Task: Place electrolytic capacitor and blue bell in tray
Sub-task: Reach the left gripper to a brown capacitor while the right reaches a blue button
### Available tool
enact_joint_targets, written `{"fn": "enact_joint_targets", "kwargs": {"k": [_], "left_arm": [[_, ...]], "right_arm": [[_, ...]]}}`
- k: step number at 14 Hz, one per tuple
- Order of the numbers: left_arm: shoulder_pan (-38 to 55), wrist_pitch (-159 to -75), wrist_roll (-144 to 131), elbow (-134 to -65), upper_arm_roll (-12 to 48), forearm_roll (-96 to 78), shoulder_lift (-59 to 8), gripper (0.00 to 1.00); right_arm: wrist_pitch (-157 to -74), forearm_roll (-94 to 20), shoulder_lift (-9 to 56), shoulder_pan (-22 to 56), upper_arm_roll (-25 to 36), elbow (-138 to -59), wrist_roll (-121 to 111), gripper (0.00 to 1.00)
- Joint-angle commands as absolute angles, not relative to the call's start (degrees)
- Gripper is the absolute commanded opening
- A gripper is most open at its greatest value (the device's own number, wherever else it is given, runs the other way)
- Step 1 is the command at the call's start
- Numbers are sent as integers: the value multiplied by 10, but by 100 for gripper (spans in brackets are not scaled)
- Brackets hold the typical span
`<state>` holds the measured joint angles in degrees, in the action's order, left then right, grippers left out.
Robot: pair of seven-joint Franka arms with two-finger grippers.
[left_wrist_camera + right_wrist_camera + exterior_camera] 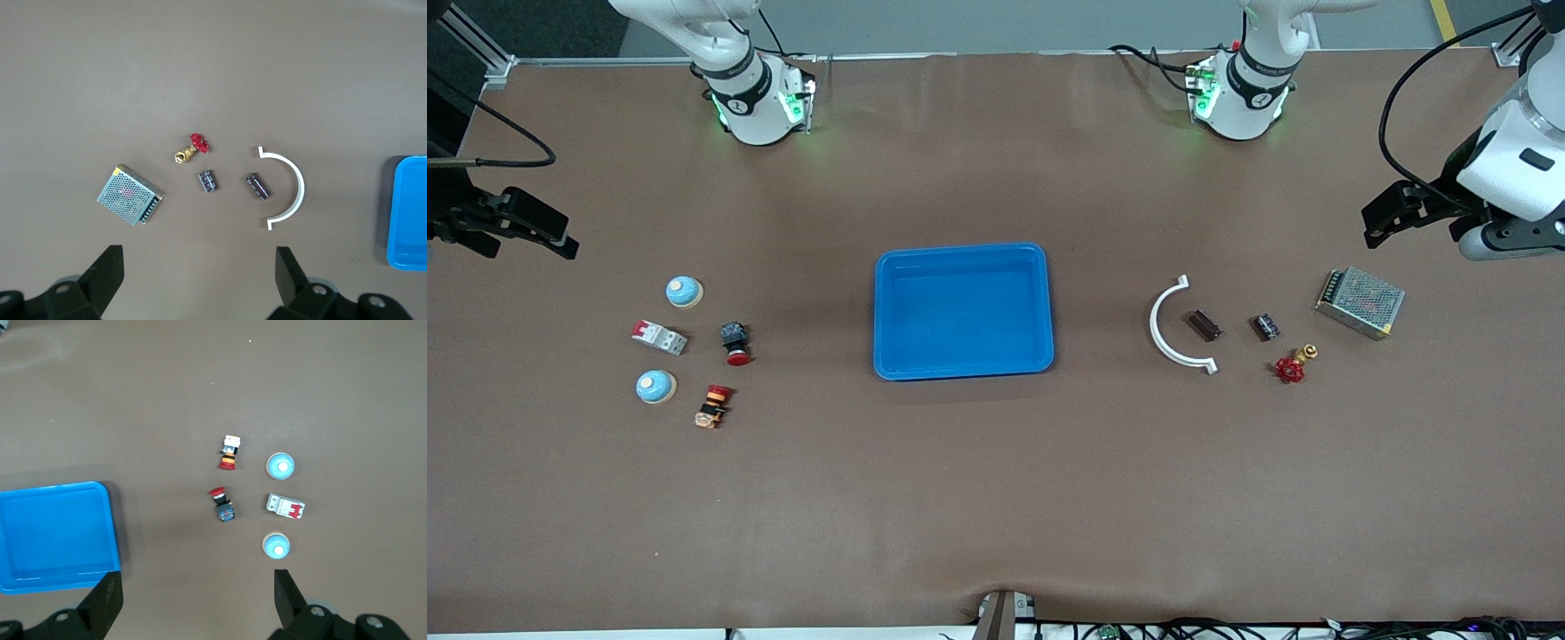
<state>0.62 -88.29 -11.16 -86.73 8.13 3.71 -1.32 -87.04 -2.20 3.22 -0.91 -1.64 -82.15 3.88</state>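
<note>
Both claws [1383, 222] [551, 236] raised, spread.

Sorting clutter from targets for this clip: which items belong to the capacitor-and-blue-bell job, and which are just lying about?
Job items: tray; two capacitors; two blue bells. Both grippers, left gripper and right gripper, hang open above the table ends.

Lying about: white curved bracket; red-handled valve; metal power supply; circuit breaker; two red push buttons.

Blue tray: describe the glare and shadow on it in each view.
Front view: the tray has a soft sheen on its floor and a faint shadow along the edge nearer the camera. Right wrist view: bright glints on its rim. Left wrist view: cropped at the frame edge, evenly lit.
</note>
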Motion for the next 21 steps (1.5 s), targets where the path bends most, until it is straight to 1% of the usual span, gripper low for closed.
{"fn": "enact_joint_targets", "kwargs": {"k": [1,5,10,13,16,19,21], "left_arm": [[3,-868,-98,-860,84,35,-8,100],[2,-868,-98,-860,83,37,-15,100],[2,-880,-107,-903,83,6,-35,100],[5,-939,-137,-988,84,3,-22,100],[5,-1010,-232,-1069,105,2,-18,100],[5,-1121,-286,-1164,122,-5,-18,100],[5,-1188,-328,-1210,127,-5,-33,100]], "right_arm": [[-860,9,26,-11,-22,-824,15,100],[-853,10,26,-11,-22,-824,15,100],[-853,9,26,-11,-23,-824,15,100],[-852,9,26,-11,-23,-824,14,100],[-857,8,26,-11,-24,-826,14,100],[-859,10,30,-15,-22,-827,14,100],[-860,7,31,-17,-21,-843,15,100]]}}
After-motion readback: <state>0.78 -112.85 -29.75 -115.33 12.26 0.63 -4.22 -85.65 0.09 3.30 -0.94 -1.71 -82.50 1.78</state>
